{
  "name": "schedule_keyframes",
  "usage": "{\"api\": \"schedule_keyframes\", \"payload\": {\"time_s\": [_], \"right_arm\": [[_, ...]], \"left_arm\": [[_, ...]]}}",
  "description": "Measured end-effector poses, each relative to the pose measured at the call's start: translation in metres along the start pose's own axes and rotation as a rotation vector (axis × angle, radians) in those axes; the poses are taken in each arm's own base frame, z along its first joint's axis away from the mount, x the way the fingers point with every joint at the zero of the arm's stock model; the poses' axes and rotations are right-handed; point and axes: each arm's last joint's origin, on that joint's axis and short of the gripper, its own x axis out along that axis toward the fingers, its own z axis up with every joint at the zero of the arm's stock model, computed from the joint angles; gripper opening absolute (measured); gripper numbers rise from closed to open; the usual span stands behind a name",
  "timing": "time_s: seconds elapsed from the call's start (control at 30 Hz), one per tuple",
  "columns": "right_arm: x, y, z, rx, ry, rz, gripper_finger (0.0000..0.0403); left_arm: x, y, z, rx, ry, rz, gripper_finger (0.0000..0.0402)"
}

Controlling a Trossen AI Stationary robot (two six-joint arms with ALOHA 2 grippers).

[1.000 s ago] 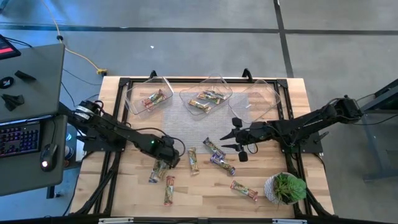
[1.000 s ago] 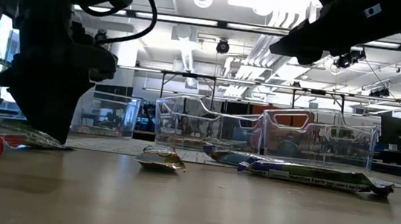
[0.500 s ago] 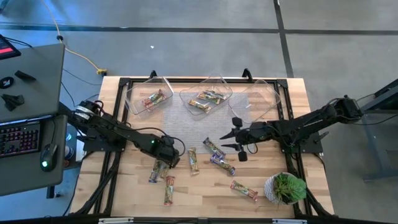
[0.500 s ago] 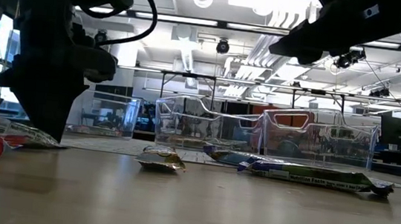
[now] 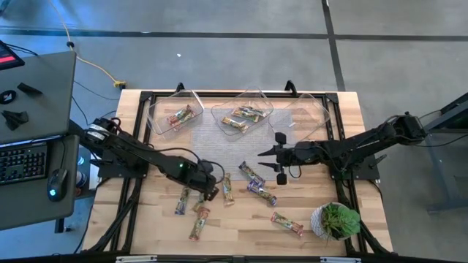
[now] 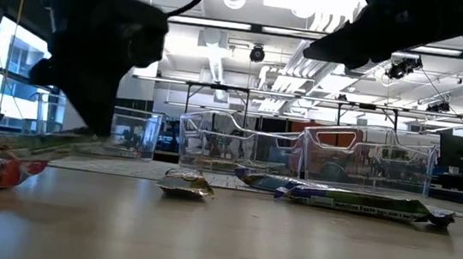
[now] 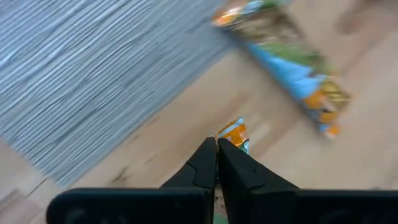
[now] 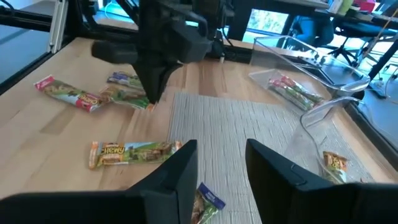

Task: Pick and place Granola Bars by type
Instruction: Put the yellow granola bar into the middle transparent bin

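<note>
Left hand clamped on green-tan granola bar, shiny crinkled wrapper, right hand fingers apart.

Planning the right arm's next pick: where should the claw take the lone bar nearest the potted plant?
Take the bar across its narrow width at mid-length, coming straight down. It lies flat and diagonal with nothing touching it, so the open right claw should turn to straddle its long edges.

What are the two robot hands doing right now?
Left end effector: shut on a granola bar.
Right end effector: open, holding nothing, above the table.
</note>
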Motion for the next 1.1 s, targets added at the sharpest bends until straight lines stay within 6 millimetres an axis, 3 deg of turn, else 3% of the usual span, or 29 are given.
{"api": "schedule_keyframes", "payload": {"time_s": [0.3, 0.63, 0.87, 1.1], "right_arm": [[0.0, 0.001, 0.0, 0.019, 0.001, 0.012, 0.0119], [0.0, 0.003, 0.0, 0.069, -0.002, 0.088, 0.0119], [0.0, 0.003, 0.0, 0.069, -0.002, 0.088, 0.0119], [0.0, 0.003, -0.001, 0.061, 0.003, 0.088, 0.0119]], "left_arm": [[-0.014, -0.016, 0.01, 0.076, -0.09, -0.039, 0.0001], [-0.016, -0.012, 0.03, 0.07, -0.301, 0.048, 0.0], [-0.018, -0.008, 0.068, 0.103, -0.478, 0.039, 0.0], [-0.032, -0.004, 0.126, 0.209, -0.665, -0.044, 0.0]]}}
